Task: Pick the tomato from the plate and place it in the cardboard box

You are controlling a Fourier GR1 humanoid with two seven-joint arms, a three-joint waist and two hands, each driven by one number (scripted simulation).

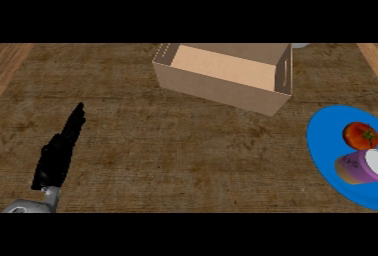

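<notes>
A red tomato (360,135) with a green stem lies on the blue plate (325,145) at the right edge of the head view. The open cardboard box (221,75) stands at the far middle of the counter, up and left of the plate. My left hand (59,150) is at the lower left, fingers straight and pointing away, holding nothing and far from both tomato and box. My right hand does not show.
A purple and tan object (356,167) and a white item (371,161) lie on the plate just below the tomato. The counter top is brown with lighter wooden strips at both far sides.
</notes>
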